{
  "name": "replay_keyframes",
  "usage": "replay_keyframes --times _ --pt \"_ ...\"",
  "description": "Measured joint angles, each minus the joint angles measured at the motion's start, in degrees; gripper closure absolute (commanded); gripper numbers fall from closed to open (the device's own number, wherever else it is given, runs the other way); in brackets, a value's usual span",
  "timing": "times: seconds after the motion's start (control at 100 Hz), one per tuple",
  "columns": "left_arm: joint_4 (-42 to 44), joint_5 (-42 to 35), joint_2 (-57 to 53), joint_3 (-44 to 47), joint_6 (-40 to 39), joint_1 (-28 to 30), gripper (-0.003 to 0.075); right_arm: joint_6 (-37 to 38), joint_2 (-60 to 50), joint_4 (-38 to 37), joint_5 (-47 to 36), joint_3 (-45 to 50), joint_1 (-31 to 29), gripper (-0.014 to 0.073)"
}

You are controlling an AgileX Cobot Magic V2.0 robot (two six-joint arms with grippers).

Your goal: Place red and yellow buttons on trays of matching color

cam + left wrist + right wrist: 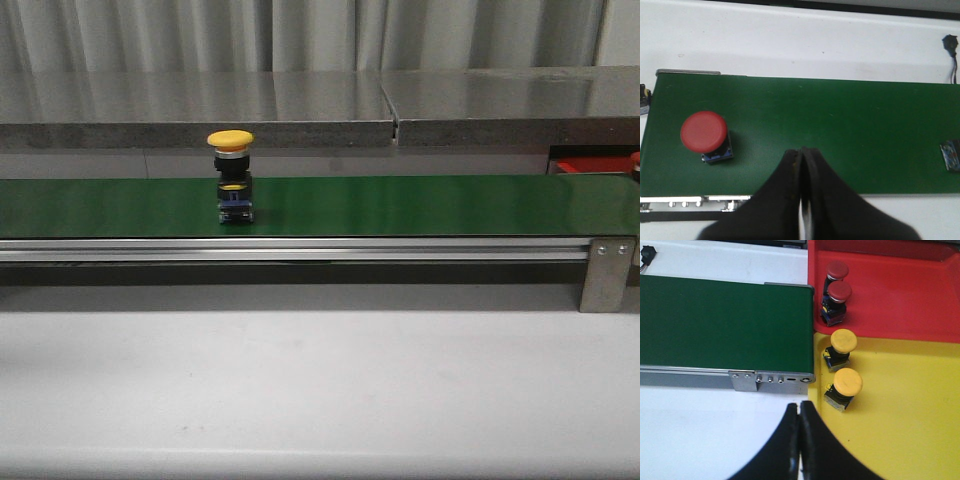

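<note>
- Buttons first: your left gripper hangs over the long green belt with its black fingers pressed together and nothing between them.
- Off to one side of those fingertips, near the belt's end, the round red mushroom-capped button stands upright on its dark blue base, apart from the gripper.
- Its long axis is vertical, so you would likely come down over the cap with the fingers spread first.
- Open belt lies all around that button; the belt's end edge is just beyond it.
- Your right gripper is also closed and empty, over the white table beside the belt's other end.
- Just past it sit the flat yellow plastic tray with two yellow buttons and the flat red plastic tray with two red ones.
- In the front view, a yellow-capped upright button stands on the belt.
</note>
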Motion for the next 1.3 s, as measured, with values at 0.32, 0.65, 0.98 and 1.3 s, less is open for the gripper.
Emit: replay_keyframes --times 0.32,0.65,0.98,1.3 --pt "0.0 4.9 -14.4 7.1 0.0 -0.8 0.0741 0.0 0.0 0.0 0.0 0.0 0.0 0.0662" --pt "0.0 9.0 -30.5 13.5 0.0 -0.9 0.0741 0.0 0.0 0.0 0.0 0.0 0.0 0.0662" --pt "0.0 14.3 -41.4 17.0 0.0 -0.9 0.0741 0.0 0.0 0.0 0.0 0.0 0.0 0.0662" --pt "0.0 15.5 -41.9 17.0 0.0 -0.9 0.0741 0.0 0.0 0.0 0.1 0.0 0.0 0.0662"
